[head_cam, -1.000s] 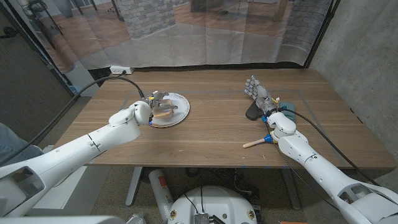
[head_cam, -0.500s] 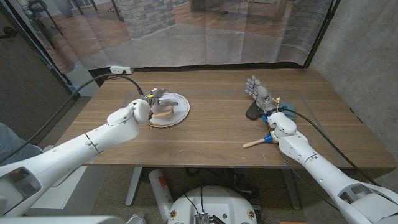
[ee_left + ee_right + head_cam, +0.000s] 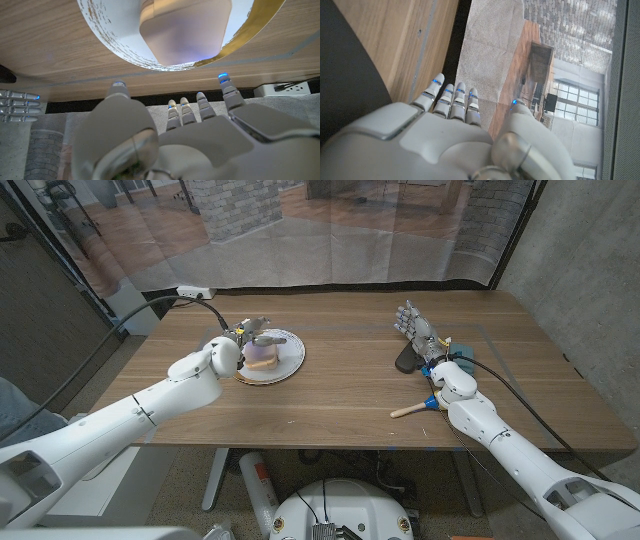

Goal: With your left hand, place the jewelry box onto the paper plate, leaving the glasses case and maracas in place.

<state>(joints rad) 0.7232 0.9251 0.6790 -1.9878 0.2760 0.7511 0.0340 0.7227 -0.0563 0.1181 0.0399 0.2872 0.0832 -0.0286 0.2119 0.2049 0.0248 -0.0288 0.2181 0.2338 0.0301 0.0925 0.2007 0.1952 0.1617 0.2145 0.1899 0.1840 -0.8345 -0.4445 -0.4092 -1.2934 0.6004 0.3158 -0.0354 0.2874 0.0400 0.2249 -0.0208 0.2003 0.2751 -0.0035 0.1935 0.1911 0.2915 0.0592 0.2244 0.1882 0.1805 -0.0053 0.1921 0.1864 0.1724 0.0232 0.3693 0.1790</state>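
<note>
Fingers (image 3: 227, 92) apart — jewelry box (image 3: 182, 30) seemingly free on paper plate (image 3: 289, 365).

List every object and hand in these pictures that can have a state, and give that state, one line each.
jewelry box: closed, resting on the plate, not held.
paper plate: on the table, carrying the box.
left hand: open, fingers apart, beside the box.
right hand: open, fingers straight, holding nothing.
glasses case: lying on the table by the right hand; open or closed cannot be told.
maraca: lying on its side on the table.
</note>
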